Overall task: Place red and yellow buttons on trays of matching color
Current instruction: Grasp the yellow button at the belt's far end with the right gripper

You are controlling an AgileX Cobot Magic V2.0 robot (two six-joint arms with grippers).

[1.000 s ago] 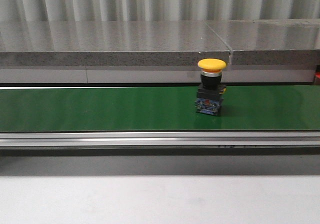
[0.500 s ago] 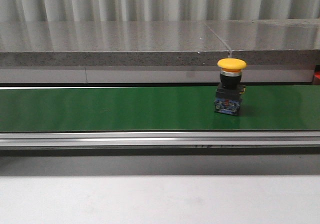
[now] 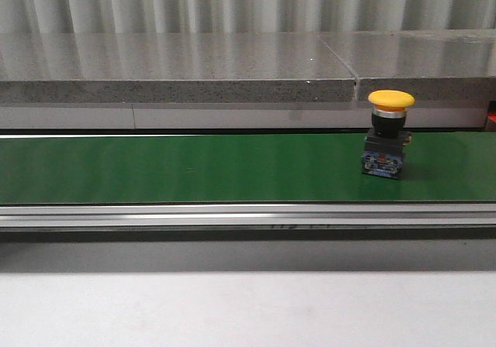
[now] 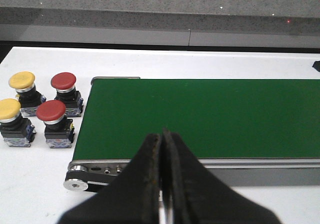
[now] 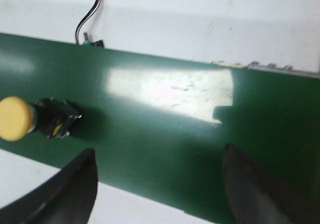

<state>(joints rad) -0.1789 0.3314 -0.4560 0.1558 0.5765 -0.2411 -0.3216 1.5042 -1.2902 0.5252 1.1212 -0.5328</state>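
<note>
Button (image 3: 387, 142) upright on belt (image 3: 194, 167) — left hand (image 4: 161, 154) closed empty, right hand (image 5: 157, 184) spread wide.

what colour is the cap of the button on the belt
Yellow; the button on the green belt shows best in the front view.

A green conveyor belt (image 4: 205, 116) is carried by the white table (image 4: 35, 184); four spare buttons (image 4: 40, 109) are stood just beside its end.

A yellow button (image 5: 16, 118) is seen standing upright at the left edge of the frame on the green belt (image 5: 165, 134), with the right hand (image 5: 157, 184) spread wide at the bottom.
</note>
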